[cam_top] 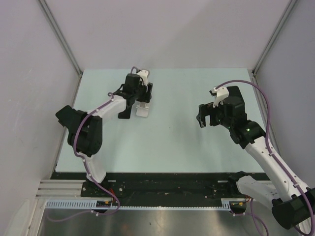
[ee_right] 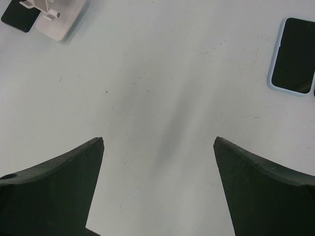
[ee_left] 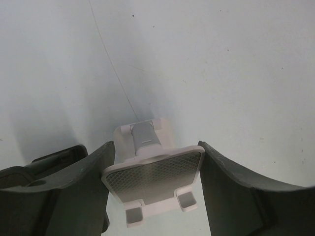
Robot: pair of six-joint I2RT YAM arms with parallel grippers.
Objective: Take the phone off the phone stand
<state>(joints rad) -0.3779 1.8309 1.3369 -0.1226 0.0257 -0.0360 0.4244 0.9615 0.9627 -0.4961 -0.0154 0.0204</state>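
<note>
The white phone stand [ee_left: 155, 174] has an empty grey patterned plate. My left gripper [ee_left: 155, 157] has its dark fingers [ee_left: 83, 191] pressed against both side edges of the plate. In the top view the stand's base [cam_top: 142, 111] sits at the far left-centre of the table under my left gripper [cam_top: 136, 104]. The phone [ee_right: 294, 55], dark screen up in a light blue case, lies flat on the table at the upper right of the right wrist view. I cannot make it out in the top view. My right gripper [ee_right: 158, 140] is open and empty above bare table [cam_top: 203, 118].
The stand [ee_right: 59, 22] shows at the upper left of the right wrist view, well apart from the phone. White walls enclose the pale table [cam_top: 172, 147] on three sides. A black rail [cam_top: 167, 184] runs along the near edge.
</note>
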